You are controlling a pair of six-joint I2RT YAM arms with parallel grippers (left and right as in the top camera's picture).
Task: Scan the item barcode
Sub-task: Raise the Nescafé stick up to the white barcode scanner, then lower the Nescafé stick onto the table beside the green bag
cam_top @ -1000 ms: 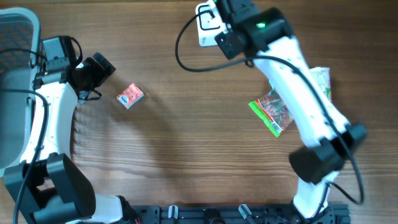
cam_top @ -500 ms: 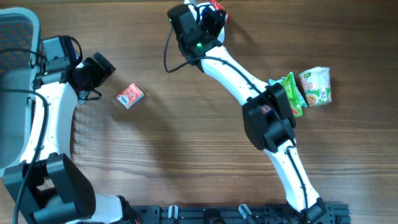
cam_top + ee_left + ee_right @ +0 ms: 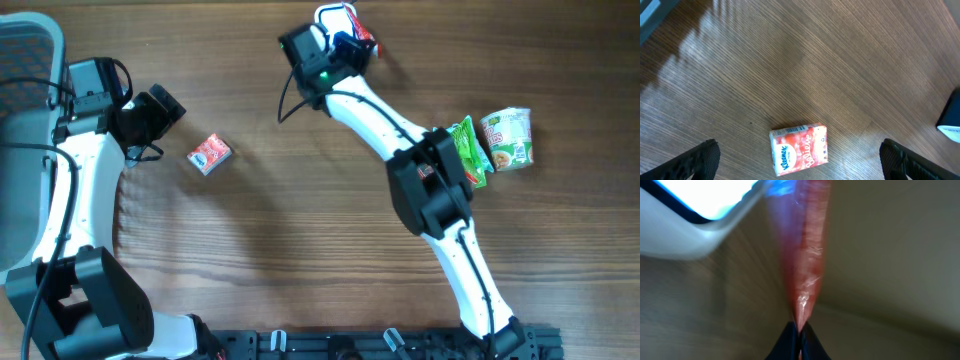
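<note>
Packet of red film (image 3: 805, 255) pinched by its edge in the clenched right gripper (image 3: 799, 339), just beside a white scanner (image 3: 690, 225). Turning its barcode squarely toward the scanner seems best. Left gripper (image 3: 158, 110) hangs spread wide, empty, near a tissue pack (image 3: 210, 154).

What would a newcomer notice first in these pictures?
The right arm is stretched far across the wooden table, its hand shut on a thin red packet beside a white scanner. Next, a tissue pack lies alone on the left, and a green bag sits with a noodle cup on the right.
</note>
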